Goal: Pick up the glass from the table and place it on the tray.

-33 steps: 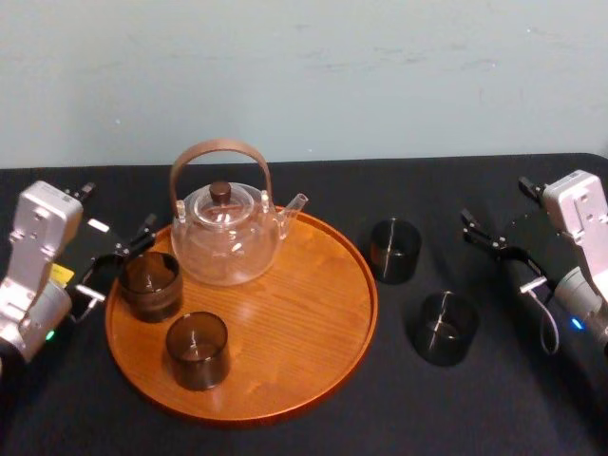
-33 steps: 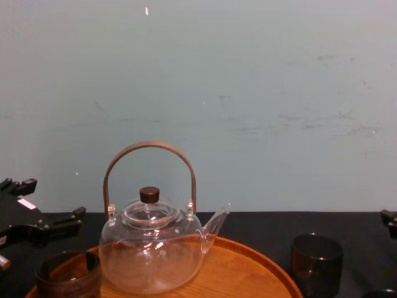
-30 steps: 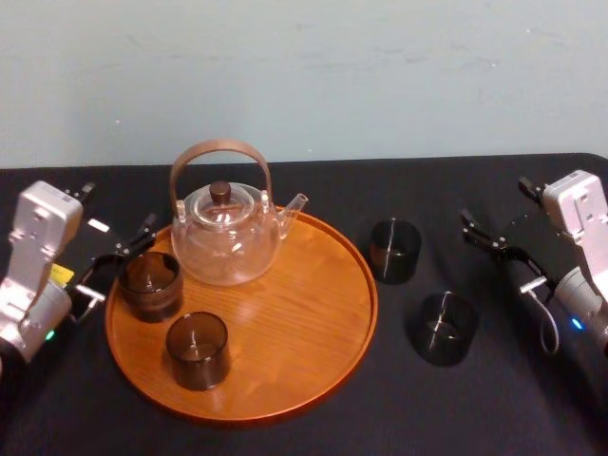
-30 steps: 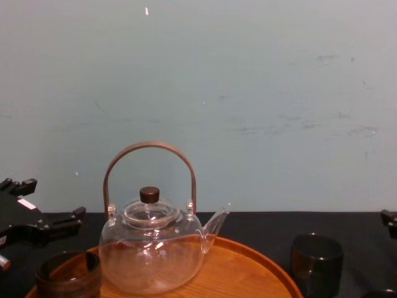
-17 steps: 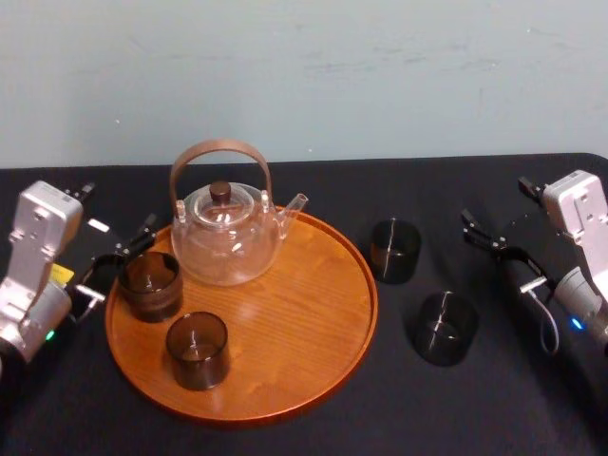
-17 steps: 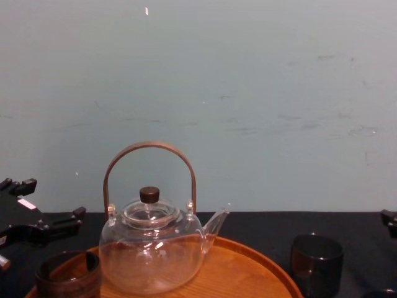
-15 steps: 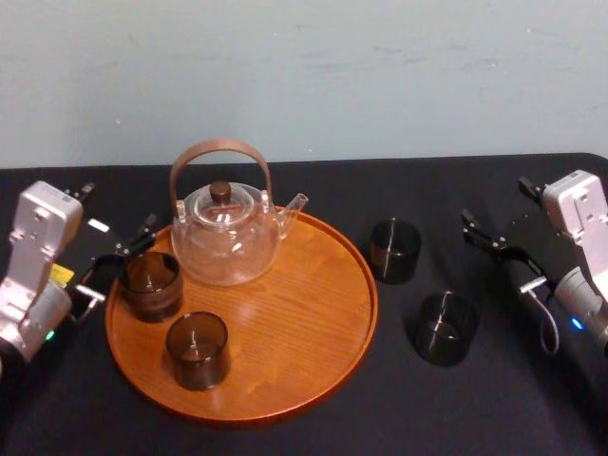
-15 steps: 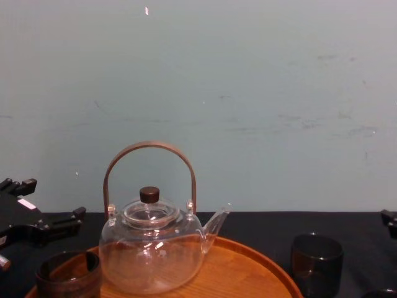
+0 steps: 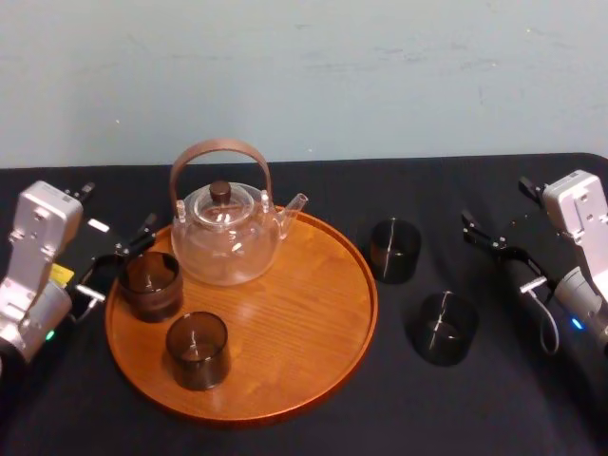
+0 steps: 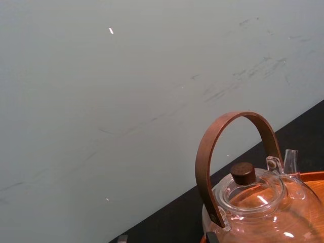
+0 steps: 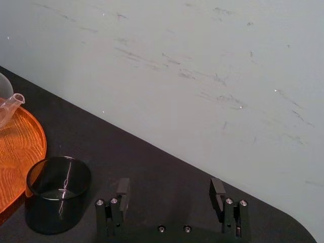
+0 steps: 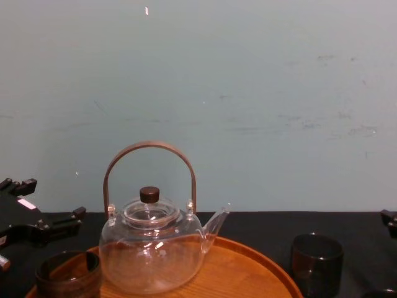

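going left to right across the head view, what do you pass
left gripper, fingers open → dark glass at the left edge of the tray → front glass on the tray → teapot → far glass on the table → near glass → right gripper, fingers open

The tray (image 9: pixel 304 323) sits on the counter (image 9: pixel 313 185), left of centre. On the tray, the teapot (image 9: pixel 225 237) stands at the back, the left glass (image 9: pixel 150 285) by the left rim, and the front glass (image 9: pixel 197 350) nearer. Right of the tray, on the counter, stand the far glass (image 9: pixel 394 250) and the near glass (image 9: pixel 447 327). The left tool (image 9: pixel 119 261) is just beside the left glass, and the right tool (image 9: pixel 494 247) is right of the far glass.
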{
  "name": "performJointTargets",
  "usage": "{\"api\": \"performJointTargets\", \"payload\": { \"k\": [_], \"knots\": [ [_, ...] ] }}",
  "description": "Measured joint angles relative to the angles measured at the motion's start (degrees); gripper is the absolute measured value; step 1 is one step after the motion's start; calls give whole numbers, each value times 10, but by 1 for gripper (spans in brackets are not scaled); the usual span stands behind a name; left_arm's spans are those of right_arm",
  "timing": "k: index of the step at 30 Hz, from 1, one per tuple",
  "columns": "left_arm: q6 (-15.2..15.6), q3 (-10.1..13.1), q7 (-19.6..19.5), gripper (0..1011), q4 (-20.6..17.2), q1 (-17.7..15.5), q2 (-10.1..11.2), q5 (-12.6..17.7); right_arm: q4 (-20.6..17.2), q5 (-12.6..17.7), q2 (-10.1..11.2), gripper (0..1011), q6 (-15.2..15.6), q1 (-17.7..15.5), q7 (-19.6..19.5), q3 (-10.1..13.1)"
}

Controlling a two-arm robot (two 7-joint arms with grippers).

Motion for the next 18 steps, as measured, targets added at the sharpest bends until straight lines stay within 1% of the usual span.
{"api": "performJointTargets", "payload": {
  "k": [18],
  "knots": [
    [0,0,0,1001,0,0,0,0,0,0,0,1002,0,0,0,0]
  ]
}}
